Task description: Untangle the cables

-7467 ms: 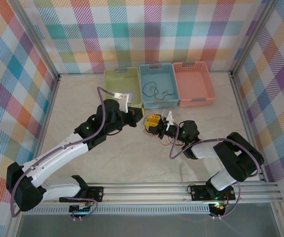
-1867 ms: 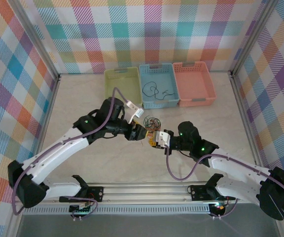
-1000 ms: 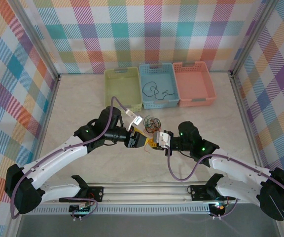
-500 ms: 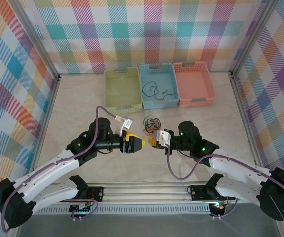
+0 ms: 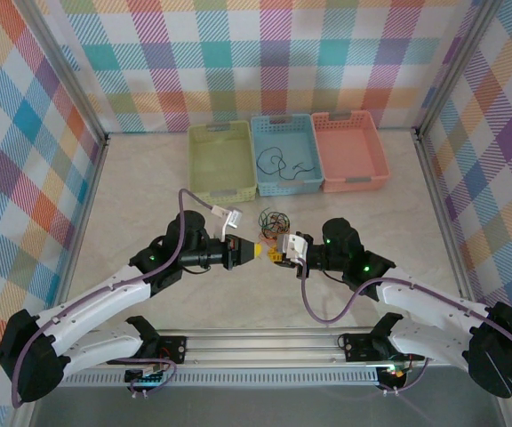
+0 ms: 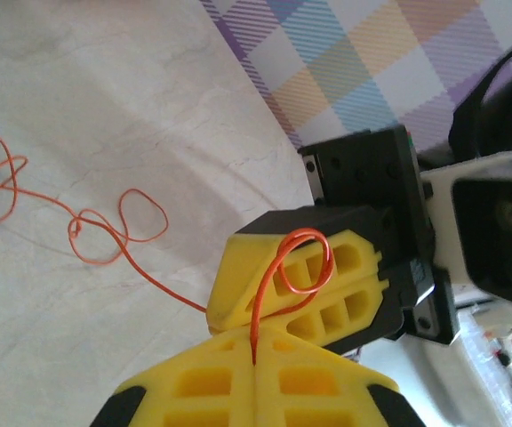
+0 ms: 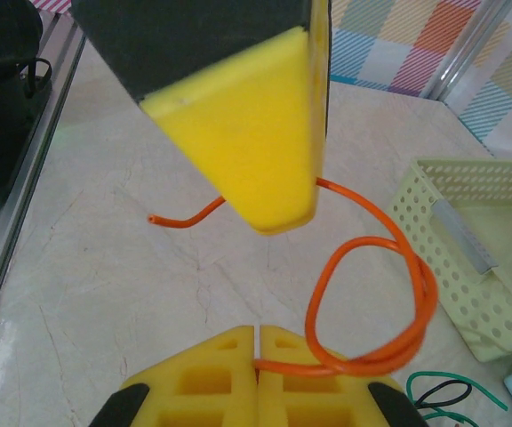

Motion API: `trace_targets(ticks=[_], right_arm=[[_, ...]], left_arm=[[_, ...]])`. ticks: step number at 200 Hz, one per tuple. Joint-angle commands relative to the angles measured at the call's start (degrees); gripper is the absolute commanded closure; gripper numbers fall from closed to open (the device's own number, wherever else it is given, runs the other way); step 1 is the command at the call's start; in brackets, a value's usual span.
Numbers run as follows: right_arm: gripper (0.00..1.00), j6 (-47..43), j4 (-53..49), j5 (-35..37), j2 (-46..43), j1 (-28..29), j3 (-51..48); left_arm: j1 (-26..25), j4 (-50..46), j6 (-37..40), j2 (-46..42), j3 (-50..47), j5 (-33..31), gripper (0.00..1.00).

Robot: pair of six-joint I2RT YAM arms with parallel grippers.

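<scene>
Now pinching orange cable (image 7: 427, 307) in left gripper (image 6: 254, 378), spread wide a moment ago; clamping same strand in right gripper (image 7: 256, 374); likely readying pull from knot (image 5: 274, 222) lying toward table's (image 5: 149, 196) far edge

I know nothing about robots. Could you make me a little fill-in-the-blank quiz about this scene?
1. The left gripper and the right gripper are each shut on a thin ___ wire.
2. A loose black cable lies in the ___ basket.
3. The empty far-right basket is coloured ___.
Missing words: orange; blue; pink.
</scene>
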Motion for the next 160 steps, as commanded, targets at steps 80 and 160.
trace_targets(ticks=[80, 160], right_arm=[[1.00, -1.67, -7.54, -0.14, -0.01, -0.41, 4.45], [1.00, -1.08, -3.85, 3.04, -1.79, -0.80, 1.59]], left_arm=[[-0.30, -21.00, 16.48, 7.52, 13.97, 8.54, 1.00], [-1.04, -18.64, 15.20, 10.40, 14.24, 10.20, 1.00]])
